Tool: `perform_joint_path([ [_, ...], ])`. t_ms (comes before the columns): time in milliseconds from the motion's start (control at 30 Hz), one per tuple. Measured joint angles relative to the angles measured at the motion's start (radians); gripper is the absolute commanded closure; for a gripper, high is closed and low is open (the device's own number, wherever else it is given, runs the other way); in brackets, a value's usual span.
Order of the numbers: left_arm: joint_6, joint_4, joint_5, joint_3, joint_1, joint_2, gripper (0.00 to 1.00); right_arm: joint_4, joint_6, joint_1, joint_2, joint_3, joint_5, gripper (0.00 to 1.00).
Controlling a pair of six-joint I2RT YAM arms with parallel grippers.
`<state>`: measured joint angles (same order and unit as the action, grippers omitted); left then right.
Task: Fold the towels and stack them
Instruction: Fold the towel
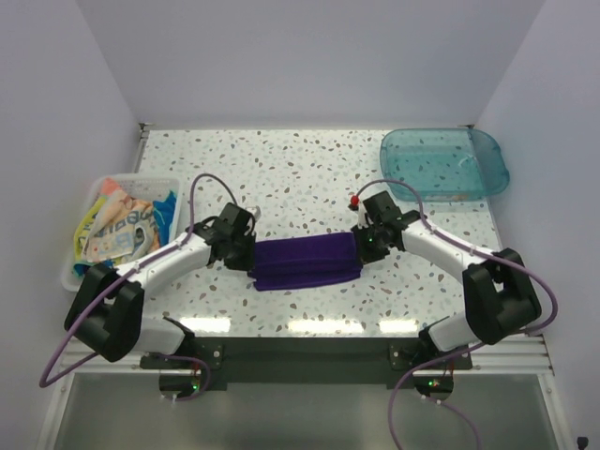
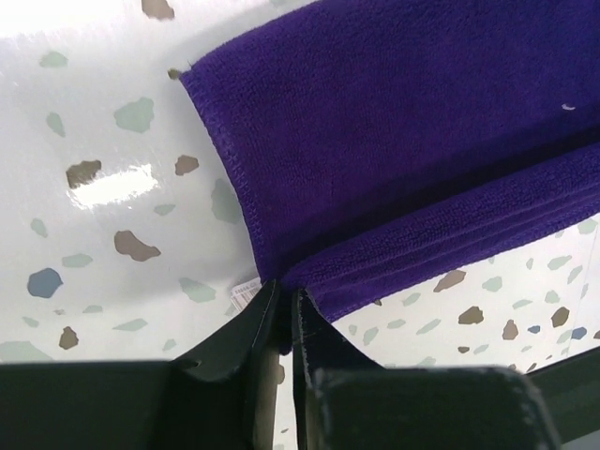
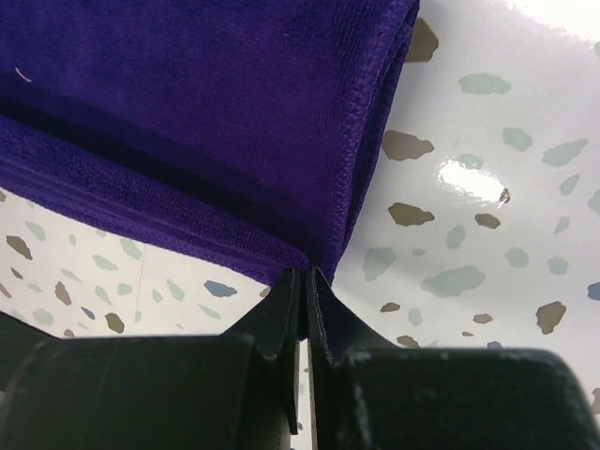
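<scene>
Narrowly parted, the left pincer (image 2: 283, 305) showed only a thin slit, its tips meeting a corner at the left end of the purple towel (image 1: 305, 262); whether it pinched the cloth could not be told. The right pincer (image 3: 305, 281) was pressed closed on the towel's right-end corner. The towel lay folded in a long band toward the near edge of the tabletop (image 1: 309, 178), midway along it. At the left edge a white bin (image 1: 141, 179) held crumpled towels (image 1: 122, 230), their prints hard to read. A teal tray (image 1: 502, 169) sat at the far right corner.
</scene>
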<state>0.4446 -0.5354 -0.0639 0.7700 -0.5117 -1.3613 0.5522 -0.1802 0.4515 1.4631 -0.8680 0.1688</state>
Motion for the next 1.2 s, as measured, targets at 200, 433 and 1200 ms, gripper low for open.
perform_joint_path([
  [200,0.021,-0.001,-0.037,-0.059,0.000,0.016,0.58,0.001,-0.029,0.000,-0.011,0.032,0.011,0.61],
  [433,0.083,-0.016,-0.139,-0.133,-0.013,0.210,0.34,0.063,-0.048,0.022,-0.153,0.091,0.043,0.56],
  [1200,0.260,0.194,-0.122,-0.183,-0.146,0.071,0.67,-0.188,-0.250,0.040,-0.126,0.217,0.024,0.74],
])
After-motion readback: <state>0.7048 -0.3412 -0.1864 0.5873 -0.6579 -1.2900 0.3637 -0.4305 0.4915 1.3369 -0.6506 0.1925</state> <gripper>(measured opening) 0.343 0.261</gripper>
